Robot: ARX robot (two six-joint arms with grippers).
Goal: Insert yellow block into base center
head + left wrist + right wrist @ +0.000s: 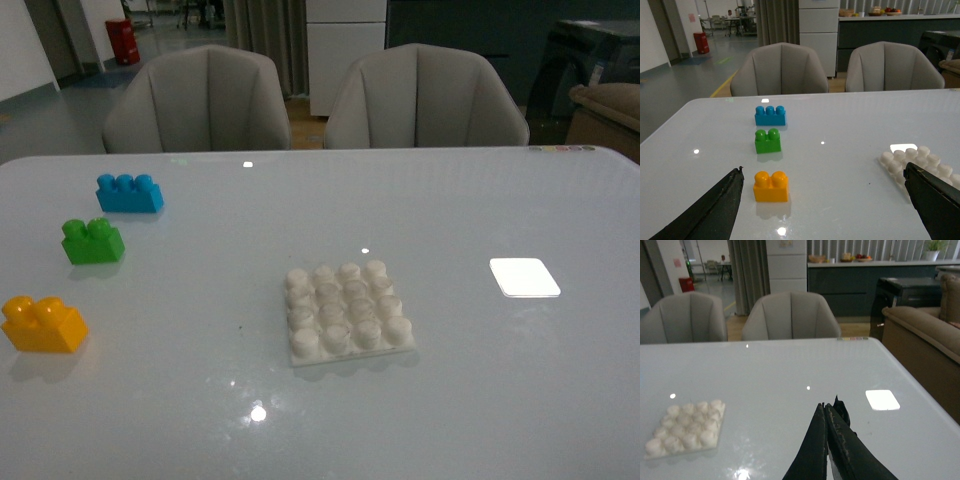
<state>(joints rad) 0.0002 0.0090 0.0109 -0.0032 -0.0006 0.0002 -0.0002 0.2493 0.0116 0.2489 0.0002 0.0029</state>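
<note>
The yellow block [43, 324] sits upright on the table near its left edge, two studs up; it also shows in the left wrist view [771, 186]. The white studded base [346, 311] lies flat at the table's middle, and shows in the left wrist view [918, 162] and the right wrist view [686, 428]. My left gripper [825, 187] is open and empty, its jaws wide apart, with the yellow block just inside one jaw and the base by the other. My right gripper [825, 407] is shut and empty above bare table, off to the base's right. Neither arm shows in the front view.
A green two-stud brick [93, 240] and a blue three-stud brick [129, 192] stand behind the yellow block along the left side. A bright patch of reflected light [524, 277] lies right of the base. Two grey chairs [310, 100] stand behind the far edge.
</note>
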